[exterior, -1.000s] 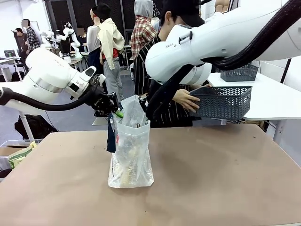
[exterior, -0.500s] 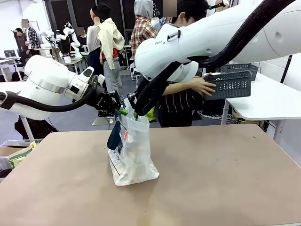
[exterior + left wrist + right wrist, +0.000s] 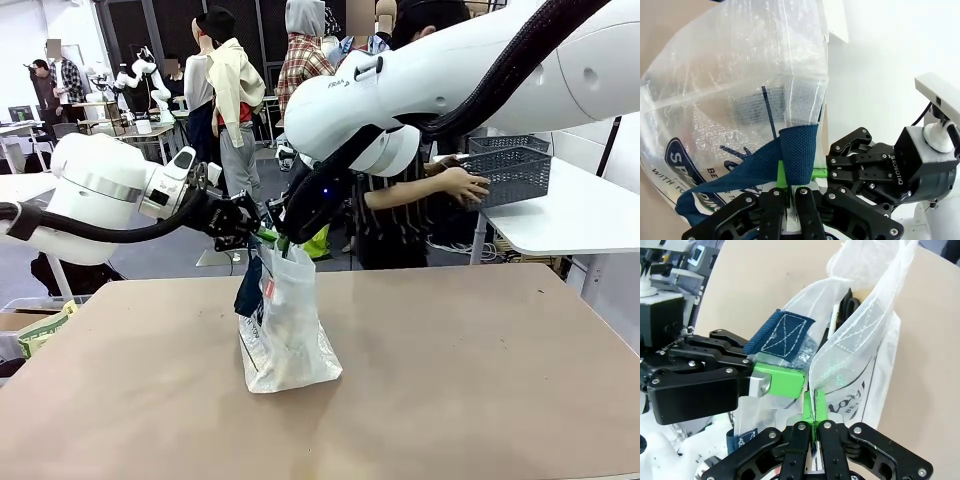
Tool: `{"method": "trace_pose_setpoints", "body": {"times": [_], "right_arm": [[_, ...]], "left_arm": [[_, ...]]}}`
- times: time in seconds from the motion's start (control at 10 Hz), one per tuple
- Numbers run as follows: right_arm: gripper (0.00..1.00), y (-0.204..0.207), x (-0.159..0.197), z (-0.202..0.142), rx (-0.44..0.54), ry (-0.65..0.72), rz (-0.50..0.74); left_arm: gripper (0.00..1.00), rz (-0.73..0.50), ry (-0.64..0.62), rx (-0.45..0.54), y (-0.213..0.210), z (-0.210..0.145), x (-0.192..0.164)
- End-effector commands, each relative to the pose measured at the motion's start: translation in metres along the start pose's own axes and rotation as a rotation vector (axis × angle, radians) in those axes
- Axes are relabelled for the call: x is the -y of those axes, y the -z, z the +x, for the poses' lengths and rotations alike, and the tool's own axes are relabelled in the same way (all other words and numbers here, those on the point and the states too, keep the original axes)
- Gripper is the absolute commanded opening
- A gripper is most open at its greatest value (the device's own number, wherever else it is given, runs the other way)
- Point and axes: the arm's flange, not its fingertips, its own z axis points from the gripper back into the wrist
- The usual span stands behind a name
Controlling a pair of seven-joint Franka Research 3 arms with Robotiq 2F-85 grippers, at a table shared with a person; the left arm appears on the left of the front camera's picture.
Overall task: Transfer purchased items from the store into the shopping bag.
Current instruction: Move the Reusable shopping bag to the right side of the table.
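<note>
The shopping bag (image 3: 287, 335) stood on the brown table (image 3: 480, 380), tilted, its base resting on the tabletop and its mouth held up between the two grippers. It was a translucent, crinkly bag with dark printing and a small red mark on its front face.

The left gripper (image 3: 252, 232) was at the bag's top edge on the side nearer the robot's left. In the left wrist view its jaws were closed on the bag's rim, with the dark blue woven handle strap (image 3: 790, 162) folded over just above the green pads (image 3: 782, 178).

The right gripper (image 3: 283, 240) was at the opposite side of the bag's mouth, just beside the left gripper. In the right wrist view its jaws were pinched together on a fold of the bag's translucent wall, the green pads (image 3: 809, 405) pressed against the plastic. The left gripper's green pad showed there clamped beside a blue strap (image 3: 782, 340).

Inside the bag, dark items (image 3: 852, 307) could be seen through the open mouth; their details could not be made out.

Beyond the bag, a person's hand (image 3: 462, 185) held the store (image 3: 512, 172), a dark grey lattice basket, at a white table (image 3: 570, 215) well apart from the bag.
</note>
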Motion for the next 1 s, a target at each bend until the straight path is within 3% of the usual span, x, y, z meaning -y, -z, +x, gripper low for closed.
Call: {"method": "trace_pose_setpoints", "body": {"times": [0.0, 0.1, 0.3, 0.9], "right_arm": [[0.0, -0.002, 0.003, 0.001, -0.014, -0.029, 0.047], [0.0, -0.001, 0.003, 0.002, -0.01, -0.028, 0.048], [0.0, 0.0, 0.003, 0.002, -0.01, -0.029, 0.05], [0.0, 0.008, -0.007, 0.006, -0.046, -0.069, 0.051]], "left_arm": [[0.05, -0.06, 0.02, 0.001, 0.001, -0.004, 0.001], [0.17, -0.062, 0.022, -0.023, 0.002, -0.004, 0.001], [0.57, -0.081, 0.027, -0.009, 0.001, -0.004, 0.003], [0.57, -0.137, 0.02, -0.025, 0.008, -0.001, 0.003]]}}
